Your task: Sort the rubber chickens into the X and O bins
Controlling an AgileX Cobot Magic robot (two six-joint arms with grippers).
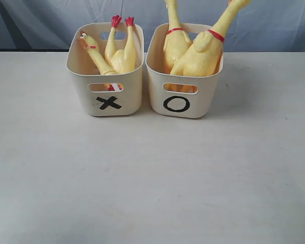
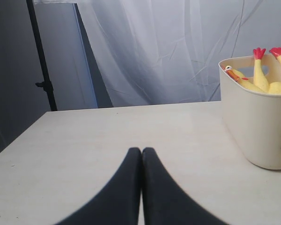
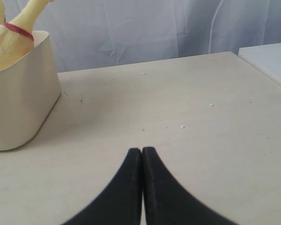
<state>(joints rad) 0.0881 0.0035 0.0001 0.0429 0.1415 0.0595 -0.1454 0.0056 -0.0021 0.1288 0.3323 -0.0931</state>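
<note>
Toward the desk's [image 1: 152, 178] far edge, X bin [image 1: 128, 99] and O bin [image 1: 204, 101] hold rubber chickens [image 1: 199, 57]; left fingers [image 2: 125, 190] and right fingers [image 3: 125, 190] are pressed together, empty.

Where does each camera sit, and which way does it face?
Exterior view: raised, facing the X bin and O bin fronts; no robot shows.
Left wrist view: low, behind shut left end effector, X bin at edge.
Right wrist view: low, behind shut right end effector, O bin at edge.
Shared: each wrist view's bin appears in the exterior.
</note>
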